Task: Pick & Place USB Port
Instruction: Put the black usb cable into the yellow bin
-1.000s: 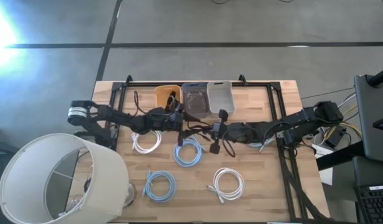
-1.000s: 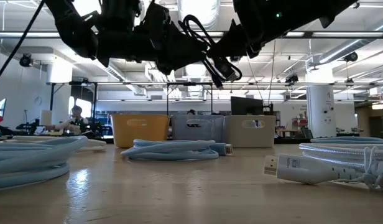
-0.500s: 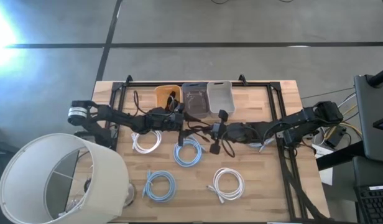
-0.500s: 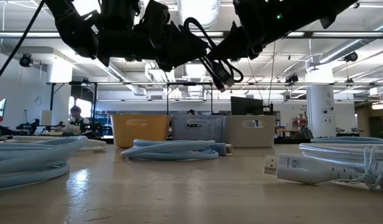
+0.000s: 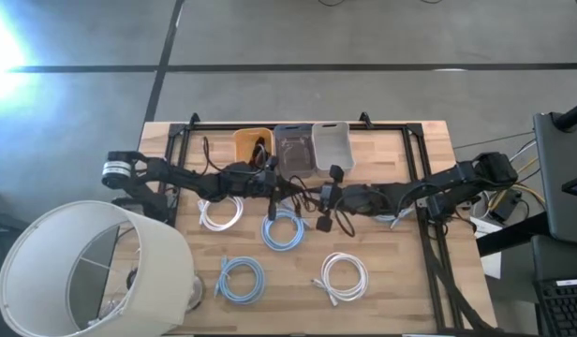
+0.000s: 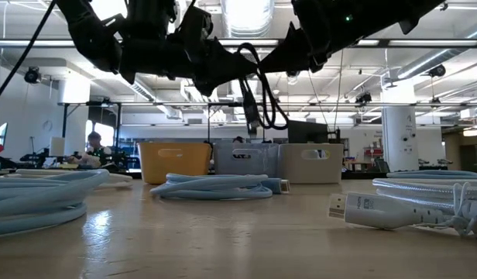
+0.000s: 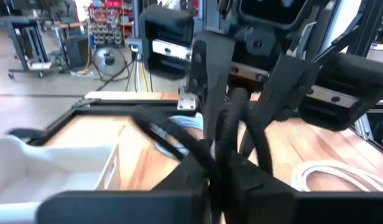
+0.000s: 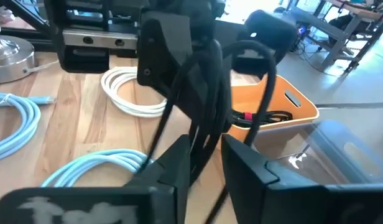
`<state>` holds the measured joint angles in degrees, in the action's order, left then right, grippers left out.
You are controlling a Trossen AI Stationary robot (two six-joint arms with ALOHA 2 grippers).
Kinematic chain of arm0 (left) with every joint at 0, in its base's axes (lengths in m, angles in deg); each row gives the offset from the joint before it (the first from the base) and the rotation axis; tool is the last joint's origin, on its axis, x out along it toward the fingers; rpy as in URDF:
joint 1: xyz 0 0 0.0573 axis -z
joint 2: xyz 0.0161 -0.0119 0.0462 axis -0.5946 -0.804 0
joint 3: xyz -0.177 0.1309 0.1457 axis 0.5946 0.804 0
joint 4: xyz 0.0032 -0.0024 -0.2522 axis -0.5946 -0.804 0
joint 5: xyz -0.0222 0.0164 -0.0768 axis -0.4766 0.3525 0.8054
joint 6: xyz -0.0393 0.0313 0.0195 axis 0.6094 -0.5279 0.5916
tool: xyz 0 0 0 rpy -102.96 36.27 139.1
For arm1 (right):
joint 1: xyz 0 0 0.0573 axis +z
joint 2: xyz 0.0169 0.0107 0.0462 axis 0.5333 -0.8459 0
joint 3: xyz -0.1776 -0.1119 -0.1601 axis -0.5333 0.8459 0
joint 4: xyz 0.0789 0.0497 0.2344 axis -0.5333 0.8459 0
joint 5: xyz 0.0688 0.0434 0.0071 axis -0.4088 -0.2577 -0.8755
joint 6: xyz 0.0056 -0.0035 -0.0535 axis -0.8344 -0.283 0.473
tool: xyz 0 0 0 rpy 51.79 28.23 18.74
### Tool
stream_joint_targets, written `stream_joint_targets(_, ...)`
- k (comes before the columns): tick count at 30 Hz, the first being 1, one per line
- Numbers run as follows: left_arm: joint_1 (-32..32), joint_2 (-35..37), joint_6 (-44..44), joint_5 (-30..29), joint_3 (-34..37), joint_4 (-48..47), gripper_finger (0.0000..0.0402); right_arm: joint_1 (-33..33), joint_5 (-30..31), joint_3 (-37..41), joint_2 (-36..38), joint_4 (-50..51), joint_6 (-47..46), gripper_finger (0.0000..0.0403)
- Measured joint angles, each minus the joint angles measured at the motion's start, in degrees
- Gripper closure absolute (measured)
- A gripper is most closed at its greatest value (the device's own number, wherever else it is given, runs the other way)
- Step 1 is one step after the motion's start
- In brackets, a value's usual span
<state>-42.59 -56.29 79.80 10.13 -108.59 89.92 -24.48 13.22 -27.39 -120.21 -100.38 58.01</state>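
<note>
High view: both arms meet over the middle of the tabletop. The left tool is clenched on a black cable that spans the gap to the right tool. Behind them stand three bins in a row: orange, dark clear and pale. On the wood lie white coils and blue coils. A lampshade covers the near-left corner.

Low view: the cable hangs in a loop in the air under the two tools, its plug pointing down, clear of the tabletop. The bins sit behind; a blue coil and a white plug lie in front.

Left wrist view: the left tool's fingers are pressed together around the black cable strands, with the right tool just beyond.

Right wrist view: the right tool's fingers stand apart, the cable running between them; I cannot tell whether they touch it. The orange bin holds another black cable.
</note>
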Motion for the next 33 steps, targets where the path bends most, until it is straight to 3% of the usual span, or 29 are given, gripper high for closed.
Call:
stream_joint_targets(10,0.0,0.2,6.9,-1.1,0.0,-3.4,0.0384,0.0,0.4,-0.1,3.9,0.5,0.2,0.0285)
stream_joint_targets(13,-0.1,2.1,7.7,-4.3,0.0,-6.6,0.0389,0.0,0.4,-0.2,6.8,1.7,0.1,0.0288)
stream_joint_targets(21,-0.4,15.4,10.5,-23.2,-1.4,-30.0,0.0385,0.0,0.5,-0.2,13.2,10.4,-5.4,0.0303)
stream_joint_targets(27,-2.9,23.7,13.4,-27.9,-7.3,-52.0,0.0389,0.0,0.5,-0.2,12.8,12.3,-5.6,0.0314)
stream_joint_targets(33,-9.4,25.0,16.5,-29.0,-12.4,-64.3,0.0386,0.0,0.4,-0.2,11.4,13.1,-5.6,0.0323)
